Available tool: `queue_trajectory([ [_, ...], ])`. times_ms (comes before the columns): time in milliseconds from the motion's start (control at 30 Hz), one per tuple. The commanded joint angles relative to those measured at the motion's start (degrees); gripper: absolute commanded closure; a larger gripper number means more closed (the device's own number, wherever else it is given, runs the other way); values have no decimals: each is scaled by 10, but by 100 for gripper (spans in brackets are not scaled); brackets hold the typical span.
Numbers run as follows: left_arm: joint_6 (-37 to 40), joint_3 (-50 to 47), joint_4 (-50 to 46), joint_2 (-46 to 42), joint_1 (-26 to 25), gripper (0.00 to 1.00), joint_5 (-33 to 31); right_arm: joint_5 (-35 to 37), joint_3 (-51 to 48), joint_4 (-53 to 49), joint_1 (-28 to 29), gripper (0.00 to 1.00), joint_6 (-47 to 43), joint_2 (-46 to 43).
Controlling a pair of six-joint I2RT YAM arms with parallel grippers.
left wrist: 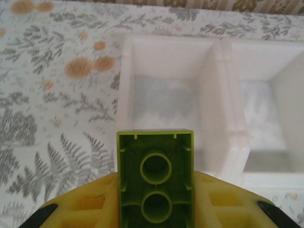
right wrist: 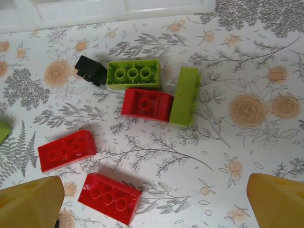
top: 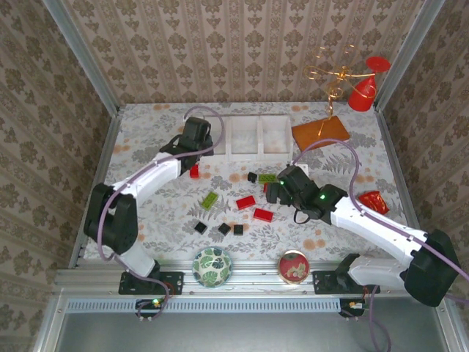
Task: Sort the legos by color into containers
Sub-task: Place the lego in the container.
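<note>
**Left hand clenched on a lime brick, right hand released above the pile**

Your left hand (left wrist: 156, 213) grips a lime green brick (left wrist: 155, 164) by its long sides, hollow underside toward the camera. It sits just short of the white tray (left wrist: 216, 90), with the leftmost compartment straight beyond. Judge the brick light, rigid and smooth. It won't deform, but it could twist out of a shallow pinch, so clamp firmly until it is over the compartment.

Your right hand (right wrist: 152, 204) hangs wide open over the worktop (right wrist: 247, 156). Nearest its fingers lie a red brick (right wrist: 110, 198) and a second red brick (right wrist: 66, 149), each free and hollow underside up. Take either across its flat long sides.

Farther on is a third red brick (right wrist: 146, 104). It touches two lime bricks (right wrist: 134, 73), and a black cube (right wrist: 91, 70) lies against one of them. Lifting one there risks nudging its neighbours.
</note>
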Motion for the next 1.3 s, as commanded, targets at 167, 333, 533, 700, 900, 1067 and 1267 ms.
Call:
queue_trajectory([
  [167, 48, 131, -33, 121, 18, 82, 43, -20, 12, 2, 35, 0, 17, 23],
  [333, 51, 168, -46, 167, 22, 81, 37, -41, 18, -2, 54, 0, 15, 39],
  [533, 44, 185, -52, 201, 28, 79, 35, -82, 25, -9, 79, 5, 14, 59],
  [700, 37, 185, -50, 213, 31, 76, 31, -97, 36, -21, 104, 10, 11, 78],
  [900, 35, 192, -49, 227, 31, 69, 28, -110, 48, -16, 117, 16, 4, 97],
  [1067, 32, 198, -49, 234, 30, 57, 27, -122, 65, -20, 131, 19, 2, 142],
  [1267, 30, 196, -50, 224, 30, 50, 29, -133, 83, -16, 151, 21, -2, 170],
])
